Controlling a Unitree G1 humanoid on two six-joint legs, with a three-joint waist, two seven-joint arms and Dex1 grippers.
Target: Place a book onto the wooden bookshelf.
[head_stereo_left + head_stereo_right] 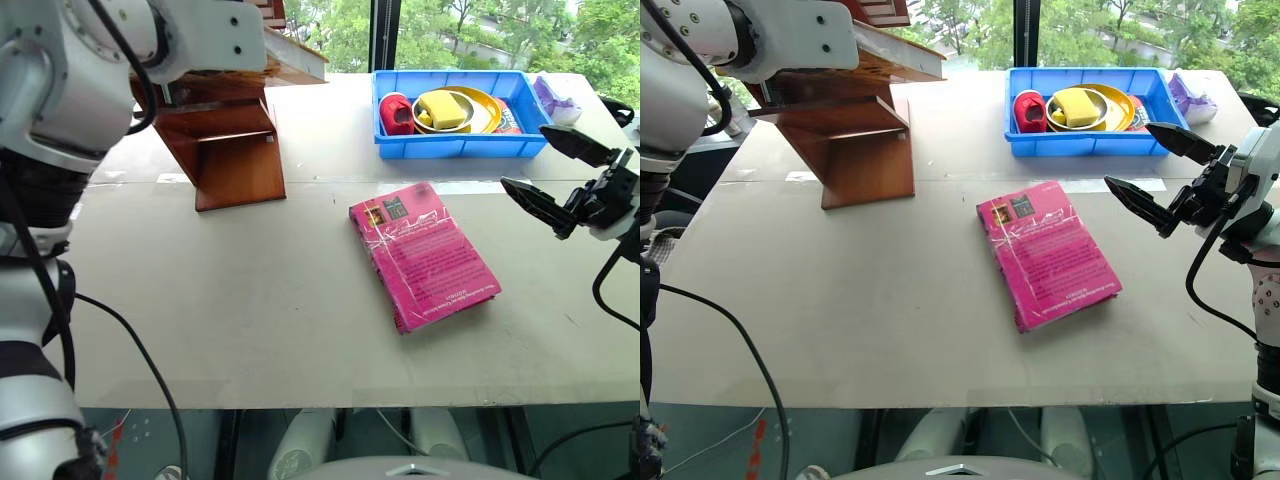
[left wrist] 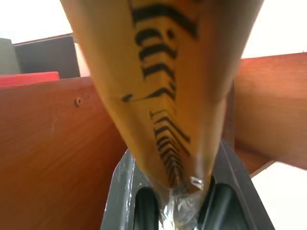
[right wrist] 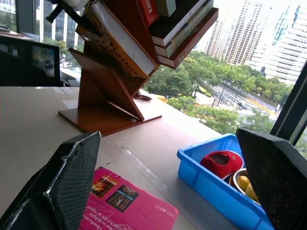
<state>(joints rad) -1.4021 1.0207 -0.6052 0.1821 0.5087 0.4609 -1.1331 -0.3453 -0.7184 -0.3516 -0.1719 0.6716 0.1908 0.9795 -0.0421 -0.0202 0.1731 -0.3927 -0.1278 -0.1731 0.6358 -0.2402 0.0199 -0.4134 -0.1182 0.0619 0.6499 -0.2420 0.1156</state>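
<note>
Holding the book (image 2: pixel 163 96) pinched shut in the left end effector (image 2: pixel 180 201), the robot has it up against the wooden bookshelf (image 1: pixel 235 150); release remains. The right end effector (image 1: pixel 1160 175) hovers wide open, empty, above the counter (image 1: pixel 250 300) near a magenta-pink book (image 1: pixel 425 255).

A broad beige rectangular table (image 1: pixel 250 300) fills the room's foreground. At twelve o'clock, a tall glass window (image 1: pixel 440 30) with a dark vertical frame admits daylight over green trees and towers.
</note>
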